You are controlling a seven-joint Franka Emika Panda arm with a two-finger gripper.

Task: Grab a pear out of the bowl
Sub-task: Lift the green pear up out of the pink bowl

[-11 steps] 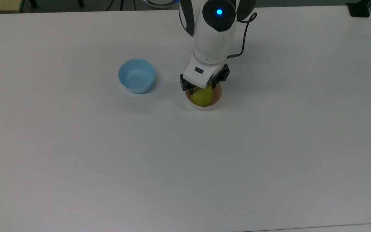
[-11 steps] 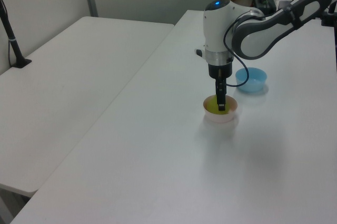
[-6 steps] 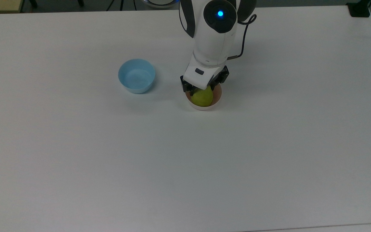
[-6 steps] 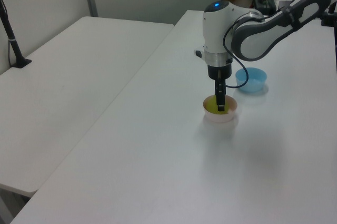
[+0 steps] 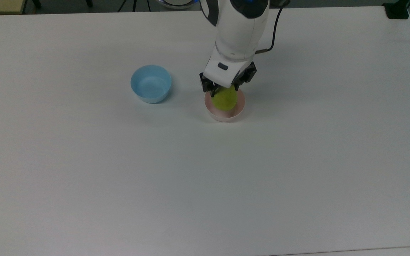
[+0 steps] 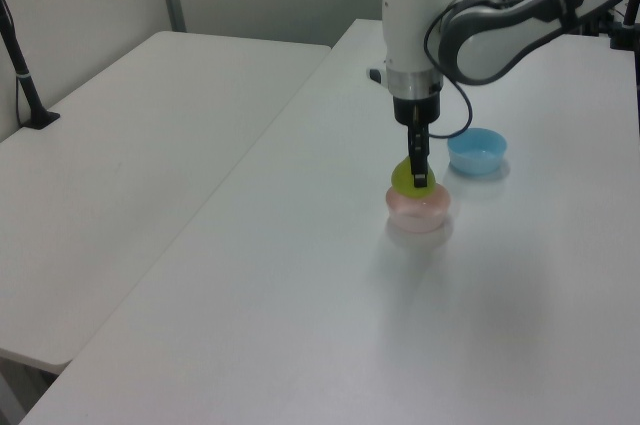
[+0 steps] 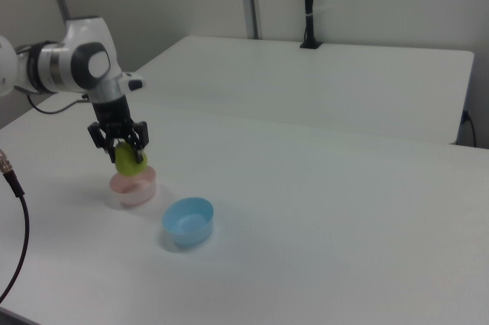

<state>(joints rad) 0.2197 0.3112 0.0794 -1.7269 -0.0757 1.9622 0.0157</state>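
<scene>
The yellow-green pear hangs just above the pale pink bowl, clear of its rim. My gripper points straight down and is shut on the pear's upper part, one dark finger on each side. The bowl stands on the white table with nothing else visible in it.
A light blue bowl stands a short way off, on the top view's left of the pink one. The white table is wide and bare around both bowls. A second table adjoins it.
The gripper has risen with the pear in it. The pear sat inside the pink bowl before and now hangs above its rim. The bowl has stayed in place.
</scene>
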